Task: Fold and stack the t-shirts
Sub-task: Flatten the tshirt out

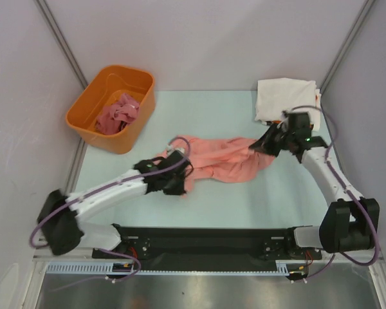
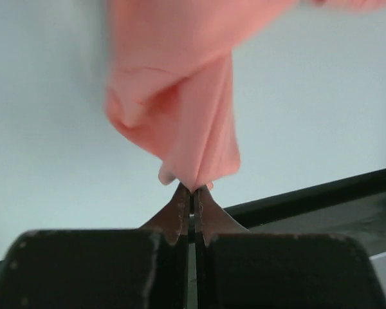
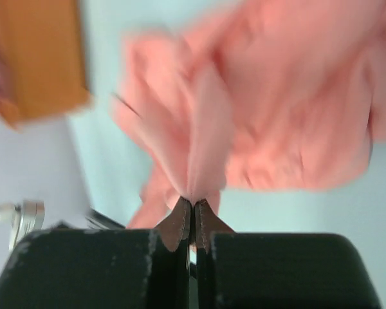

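The salmon-pink t-shirt lies bunched up in the middle of the counter. The left hand pinches its left end tight. The right hand pinches its right end tight. A folded cream-white t-shirt sits far right. A rose-pink t-shirt lies in the orange tub, far left.

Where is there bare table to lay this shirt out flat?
Bare table runs along the back, between the orange tub and the folded cream-white t-shirt, and along the near edge, between the salmon-pink t-shirt and the black base rail. The middle is crowded: that shirt is stretched between the left arm and right arm, jaws shut on it.
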`<state>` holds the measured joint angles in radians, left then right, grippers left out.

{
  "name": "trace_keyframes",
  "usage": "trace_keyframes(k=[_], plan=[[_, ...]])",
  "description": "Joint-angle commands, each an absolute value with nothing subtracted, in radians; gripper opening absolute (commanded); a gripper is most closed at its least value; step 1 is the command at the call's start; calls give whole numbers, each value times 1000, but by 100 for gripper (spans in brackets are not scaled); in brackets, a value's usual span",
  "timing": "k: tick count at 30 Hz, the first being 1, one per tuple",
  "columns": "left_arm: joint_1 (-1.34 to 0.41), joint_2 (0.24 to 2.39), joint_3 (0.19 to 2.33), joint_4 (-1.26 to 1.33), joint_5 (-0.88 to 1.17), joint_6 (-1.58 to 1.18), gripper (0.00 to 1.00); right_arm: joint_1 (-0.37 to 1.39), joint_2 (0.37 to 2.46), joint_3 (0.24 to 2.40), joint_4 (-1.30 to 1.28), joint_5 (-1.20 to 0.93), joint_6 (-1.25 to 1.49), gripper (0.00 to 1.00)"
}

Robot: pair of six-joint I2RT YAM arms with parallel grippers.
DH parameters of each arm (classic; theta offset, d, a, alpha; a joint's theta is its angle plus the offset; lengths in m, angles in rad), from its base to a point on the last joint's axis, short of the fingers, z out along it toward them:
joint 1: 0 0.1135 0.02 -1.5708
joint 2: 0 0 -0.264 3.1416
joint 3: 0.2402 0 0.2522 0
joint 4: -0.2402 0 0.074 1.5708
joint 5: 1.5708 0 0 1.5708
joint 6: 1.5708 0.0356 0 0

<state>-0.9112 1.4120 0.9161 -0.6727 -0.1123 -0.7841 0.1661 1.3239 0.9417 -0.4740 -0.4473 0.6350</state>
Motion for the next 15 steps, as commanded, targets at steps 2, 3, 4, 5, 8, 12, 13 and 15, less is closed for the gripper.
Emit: trace_keyframes(k=[2,3,4,5,8,12,13,15], plan=[[-758,1094,1124,-978,-258,-652,0,-53,1267,1274,-584,-653,661,0],[-727,1038,1156,-1032,-256,-626,0,-89,1269,1311,-603,-682,669,0],[-698,1019,1192,-1060,-264,-576,0,-156,1272,1343,-618,-698,673,0],[-646,1005,1260,-1089,-271,-551,0,-188,1270,1376,-644,-712,679,0],[-579,979,1388,-1181,-314,-467,0,-314,1259,1454,-685,-779,689,0],[-529,973,1521,-1229,-362,-403,0,-366,1229,1522,-735,-739,695,0],[-520,974,1549,-1236,-373,-387,0,-380,1220,1523,-729,-741,716,0],[-503,968,1615,-1253,-383,-374,0,-413,1200,1540,-742,-720,715,0]])
